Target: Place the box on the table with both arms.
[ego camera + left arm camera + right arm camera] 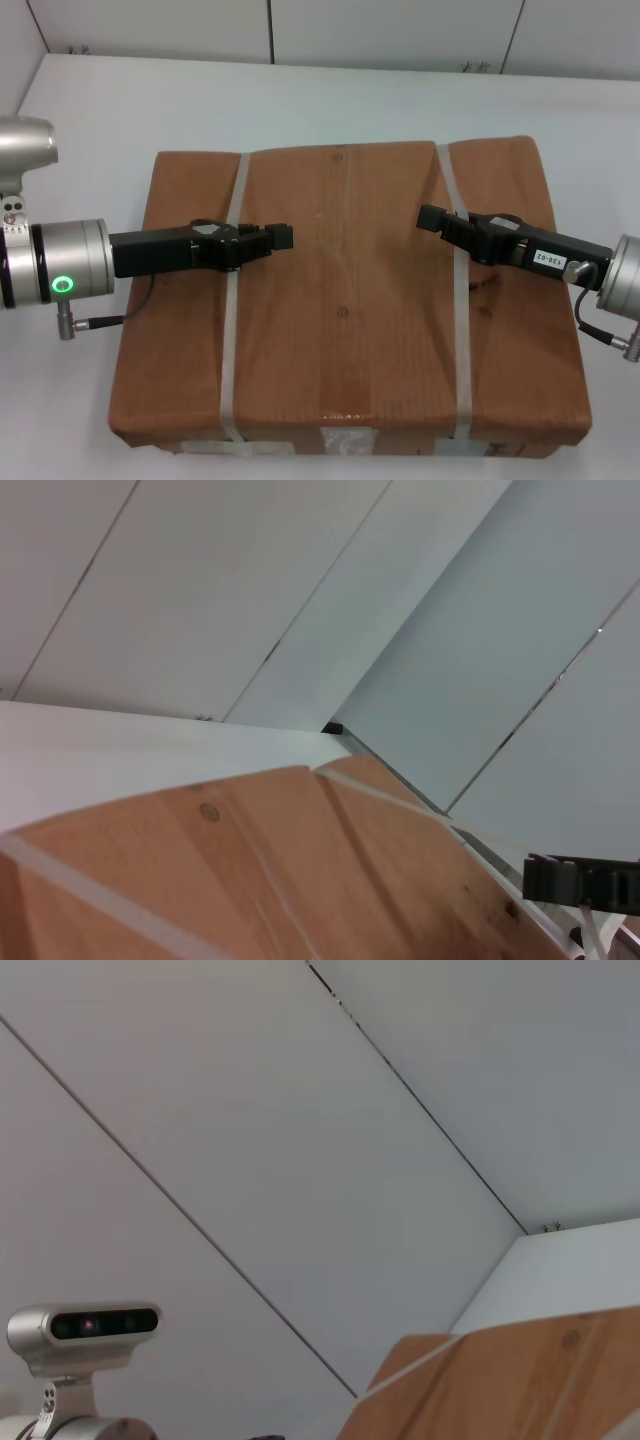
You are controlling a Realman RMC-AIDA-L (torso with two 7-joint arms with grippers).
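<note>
While both arms reach inward over it, the box lies flat on the white bench, filling most of the near half of the head view, its near edge close to the robot. Its 2 whitish straps run near to far, 1 at the left and 1 at the right, with a taped seam between them; the box reads clearly wider than it is deep, its longer side lying left to right.

The left end effector points right, positioned over the left strap. The right end effector points left, positioned over the right strap. Whether either rests on the cardboard or hovers above it cannot be determined. Whether the fingers of the left are parted or closed cannot be told; those of the right are closed, and neither visibly grips anything.

Judgement: the box appears already set down, and each arm lies about equally near its own strap. The deciding relation is that the box sits directly beneath both end effectors, so any withdrawal should go outward, left arm to the left and right arm to the right, without snagging a strap.
</note>
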